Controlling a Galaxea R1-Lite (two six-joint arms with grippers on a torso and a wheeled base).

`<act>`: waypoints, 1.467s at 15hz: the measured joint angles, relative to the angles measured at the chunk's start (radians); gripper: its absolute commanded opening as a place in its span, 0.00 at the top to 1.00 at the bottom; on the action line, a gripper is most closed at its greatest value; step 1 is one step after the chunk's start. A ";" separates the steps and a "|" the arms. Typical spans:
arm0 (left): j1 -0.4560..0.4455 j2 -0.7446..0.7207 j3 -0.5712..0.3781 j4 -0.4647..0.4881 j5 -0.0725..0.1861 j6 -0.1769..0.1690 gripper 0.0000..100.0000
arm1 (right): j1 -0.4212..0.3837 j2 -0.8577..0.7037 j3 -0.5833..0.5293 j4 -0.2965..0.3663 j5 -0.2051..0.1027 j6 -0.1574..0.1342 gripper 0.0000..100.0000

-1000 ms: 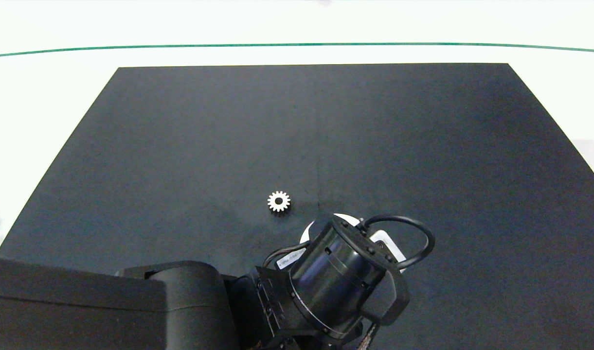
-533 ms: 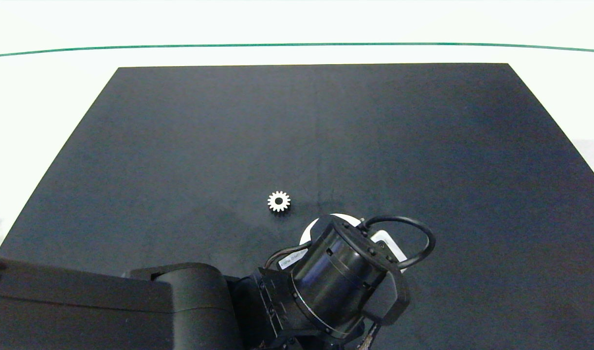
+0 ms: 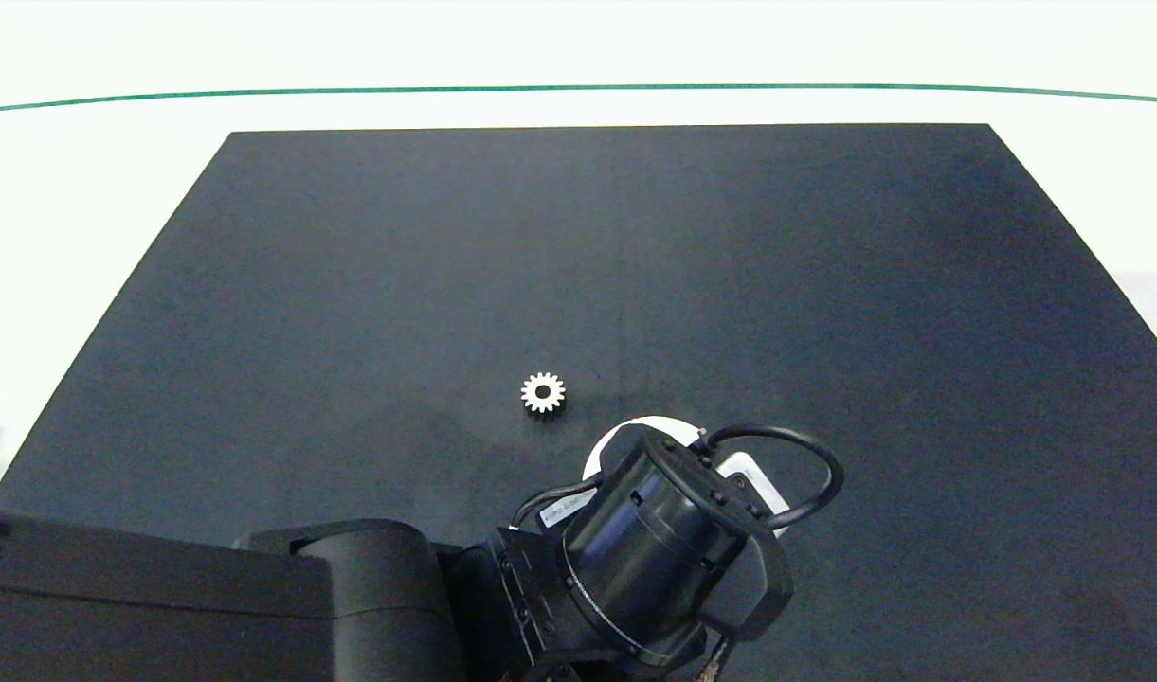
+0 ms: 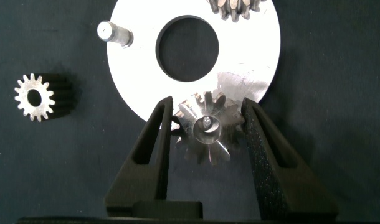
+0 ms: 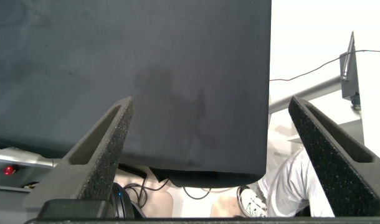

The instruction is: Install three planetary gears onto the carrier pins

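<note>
The white disc (image 4: pixel 252 56) lies on the black mat, and only a sliver of the disc (image 3: pixel 625 428) shows past my left wrist (image 3: pixel 654 540) in the head view. One planetary gear (image 4: pixel 237 7) sits on a carrier pin at the disc's rim. Another carrier pin (image 4: pixel 112 32) stands bare. My left gripper (image 4: pixel 207 101) is shut on a second planetary gear (image 4: pixel 205 130) over the disc's rim, and a pin tip shows in its hole. A third planetary gear (image 4: pixel 33 97) lies flat on the mat (image 3: pixel 543 392) beside the disc. My right gripper (image 5: pixel 209 102) is open and holds nothing.
The black mat (image 3: pixel 351 284) covers most of the white table. The right wrist view looks past the mat's edge to cables and a person's shoe (image 5: pixel 249 200) on the floor. The right arm is outside the head view.
My left wrist has shifted slightly toward the table's near edge, baring a little more of the disc's far rim. The loose gear has not moved.
</note>
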 measured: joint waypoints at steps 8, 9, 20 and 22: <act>0.005 0.008 0.000 -0.036 0.001 0.013 0.81 | 0.000 -0.001 0.001 0.000 0.000 0.000 0.00; 0.005 0.010 -0.001 -0.036 0.001 0.013 0.81 | 0.000 -0.001 0.002 0.000 0.001 0.000 0.00; 0.006 0.004 -0.003 -0.034 -0.001 0.018 0.00 | 0.001 -0.007 0.002 0.000 0.001 0.000 0.00; 0.007 -0.020 -0.023 -0.004 -0.001 0.028 0.00 | 0.001 -0.007 0.003 0.000 0.001 0.000 0.00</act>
